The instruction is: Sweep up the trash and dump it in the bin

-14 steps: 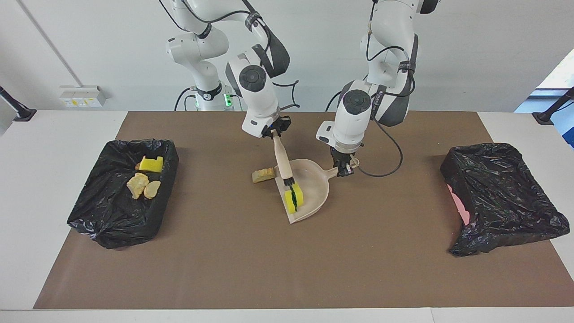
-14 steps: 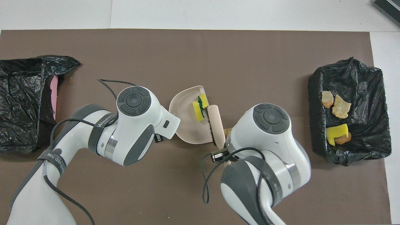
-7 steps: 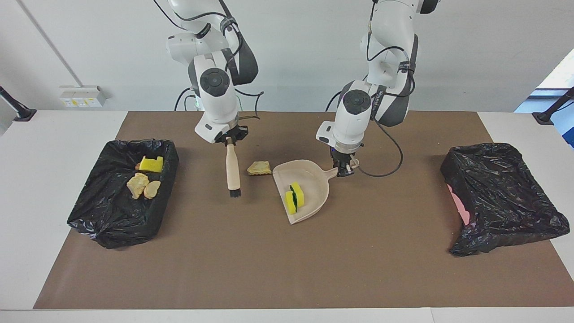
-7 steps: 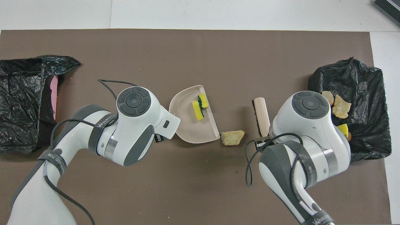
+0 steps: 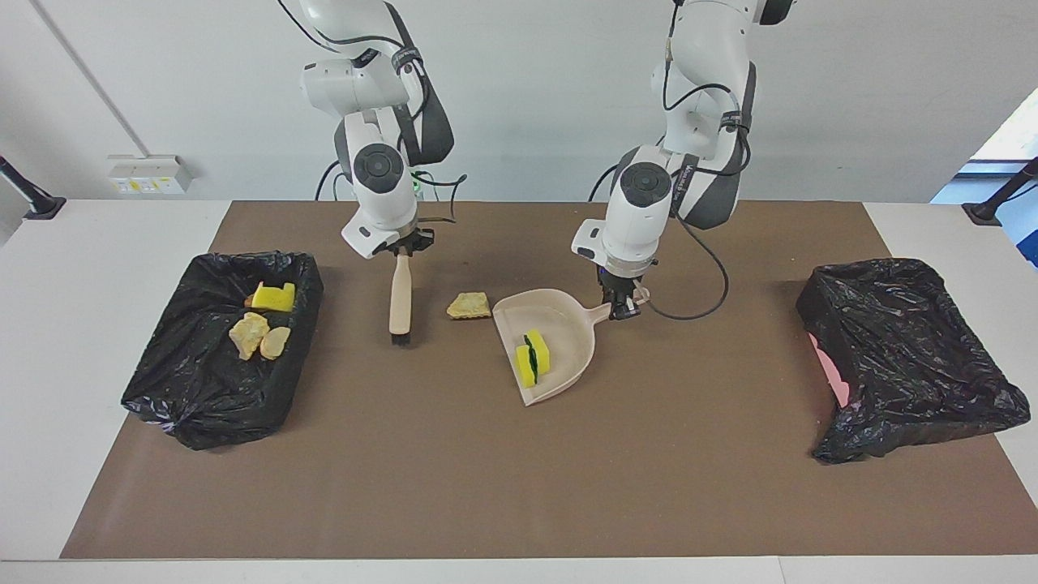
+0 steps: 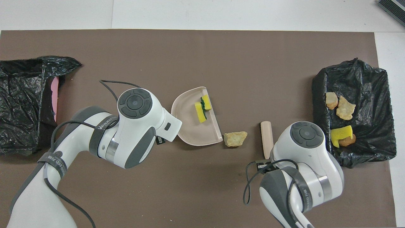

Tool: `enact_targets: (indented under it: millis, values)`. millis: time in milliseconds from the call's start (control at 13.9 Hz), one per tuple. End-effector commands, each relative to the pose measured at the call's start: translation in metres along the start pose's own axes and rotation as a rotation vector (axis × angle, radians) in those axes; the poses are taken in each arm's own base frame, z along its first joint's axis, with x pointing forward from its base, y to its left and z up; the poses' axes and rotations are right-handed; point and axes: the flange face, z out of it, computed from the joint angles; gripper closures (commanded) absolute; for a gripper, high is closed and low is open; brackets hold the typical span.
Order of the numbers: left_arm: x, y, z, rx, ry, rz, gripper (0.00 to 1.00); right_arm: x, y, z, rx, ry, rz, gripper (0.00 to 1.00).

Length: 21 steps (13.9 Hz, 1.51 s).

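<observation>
left jaws clamp dustpan handle; right jaws clamp brush handle

matt brown paper-like mat over a smooth white table, crinkled glossy black plastic bin liners, smooth beige plastic dustpan, smooth pale brush handle, porous yellow sponge, rough crumbly lump

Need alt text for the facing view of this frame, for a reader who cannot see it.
The right gripper holds a brush upright beside a tan lump on the mat, while the left gripper holds the handle of a dustpan containing a yellow sponge chunk. A black-lined bin holds four more bits.
</observation>
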Motion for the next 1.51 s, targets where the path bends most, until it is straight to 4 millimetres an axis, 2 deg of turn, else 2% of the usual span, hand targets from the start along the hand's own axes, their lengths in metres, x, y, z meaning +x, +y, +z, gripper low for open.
enact_targets:
  millis: [0,144,215,359,503,646,718,862,1006,1077,1293,1365,1436]
  values:
    - [-0.008,0.012,0.003,0.014,-0.015,0.058,1.00,-0.006,-0.030,0.006,0.089,0.023,0.004,1.00]
    - [-0.010,0.015,0.004,0.015,-0.021,0.085,1.00,-0.009,-0.070,0.021,0.146,0.009,-0.020,1.00]
    - [-0.010,0.015,0.004,0.016,-0.020,0.084,1.00,-0.007,-0.081,0.023,0.194,0.018,-0.017,1.00]
    - [-0.010,0.016,0.004,0.015,-0.021,0.082,1.00,-0.005,-0.111,0.008,0.223,0.036,-0.043,1.00]
    - [-0.010,0.016,0.004,0.014,-0.022,0.078,1.00,0.008,-0.129,-0.009,0.252,0.053,-0.004,1.00]
    - [-0.012,0.018,0.004,0.013,-0.023,0.078,1.00,0.012,-0.153,-0.025,0.334,0.044,0.020,1.00]
    - [-0.011,0.019,0.004,0.012,-0.024,0.079,1.00,0.014,-0.158,-0.033,0.340,0.040,0.018,1.00]
    - [-0.011,0.019,0.005,0.013,-0.023,0.081,1.00,0.012,-0.161,-0.049,0.302,0.042,-0.018,1.00]
    - [-0.011,0.019,0.005,0.014,-0.022,0.079,1.00,0.013,-0.158,-0.083,0.197,0.064,-0.078,1.00]
    - [-0.012,0.018,0.005,0.014,-0.022,0.078,1.00,0.014,-0.152,-0.091,0.169,0.063,-0.079,1.00]
    - [-0.016,0.014,0.005,0.013,-0.021,0.068,1.00,0.033,-0.119,-0.101,0.012,0.139,-0.142,1.00]
    - [-0.016,0.014,0.005,0.014,-0.020,0.066,1.00,0.046,-0.108,-0.099,-0.035,0.151,-0.198,1.00]
    - [-0.015,0.015,0.005,0.013,-0.021,0.066,1.00,0.063,-0.106,-0.096,-0.046,0.160,-0.223,1.00]
